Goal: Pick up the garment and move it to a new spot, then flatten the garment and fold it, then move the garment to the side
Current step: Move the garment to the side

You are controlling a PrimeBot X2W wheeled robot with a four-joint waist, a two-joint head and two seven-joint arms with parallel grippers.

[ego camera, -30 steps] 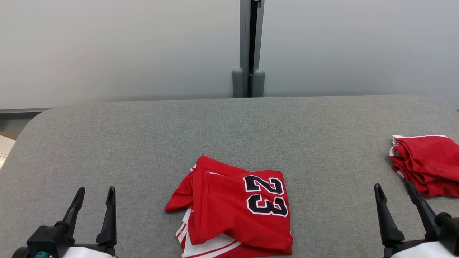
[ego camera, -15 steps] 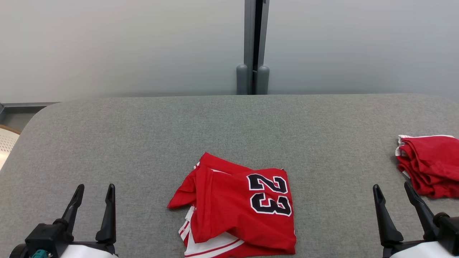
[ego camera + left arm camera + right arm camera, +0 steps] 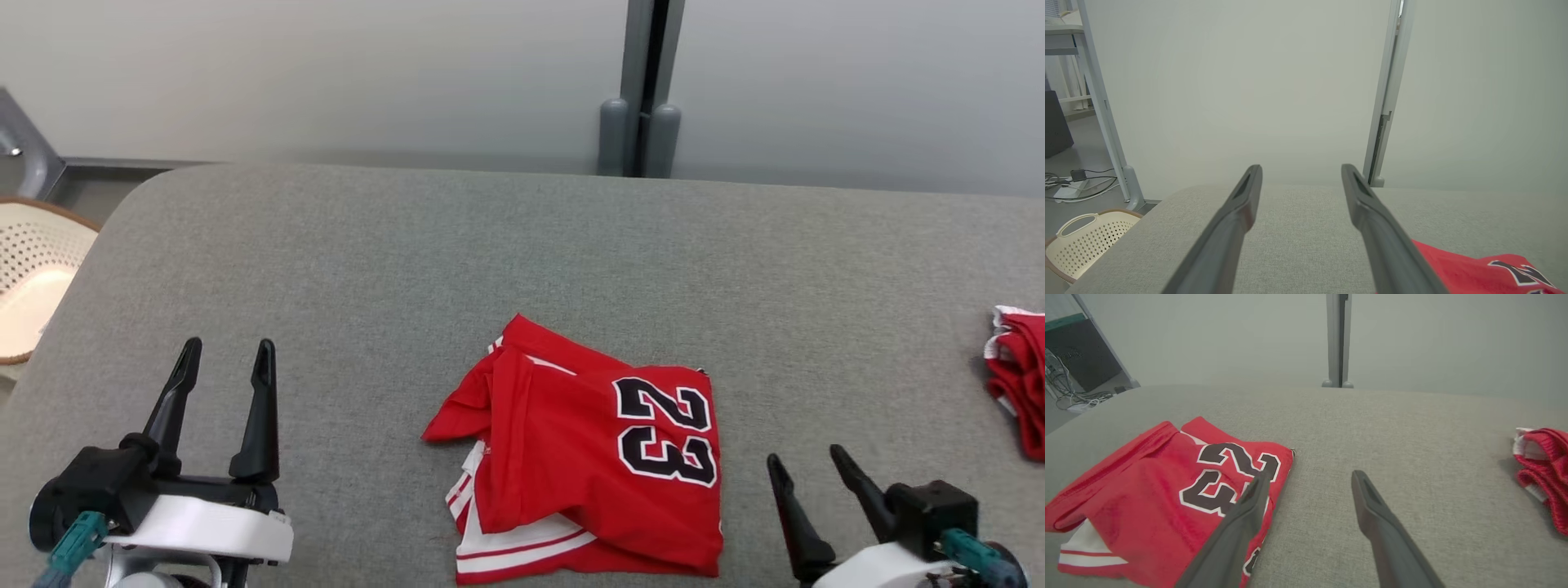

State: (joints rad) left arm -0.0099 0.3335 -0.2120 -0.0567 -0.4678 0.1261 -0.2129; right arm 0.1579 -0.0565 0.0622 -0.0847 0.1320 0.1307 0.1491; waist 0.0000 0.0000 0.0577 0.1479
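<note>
Your garment (image 3: 584,469), a red jersey with white trim and a black "23", lies crumpled and partly folded over itself on the grey counter (image 3: 490,261). It sits near the front edge, a little right of centre in the head view. The number faces up on the garment's right half, turned sideways. White striped hems stick out at the near left corner, and a red flap points off to the left.

Your left gripper (image 3: 228,347) hovers over bare counter well to the left of the garment, touching nothing. Its fingers (image 3: 1237,220) are spread apart with open counter between them. In the left wrist view the garment's corner peeks in at the lower right.

Your right gripper (image 3: 804,456) sits just off the garment's near right corner, low in the head view. Its fingers are also apart and hold nothing. In the right wrist view one finger overlaps the garment's edge beside the "23", while the other is over bare counter. The head view shows that first finger does not touch the cloth.

A second red pile (image 3: 1016,384) with white trim lies at the far right of the counter, well apart from the garment. A pale perforated basket (image 3: 33,278) stands beyond the counter's left end. Behind the counter is a plain grey wall (image 3: 326,73) with an upright post (image 3: 645,82).
</note>
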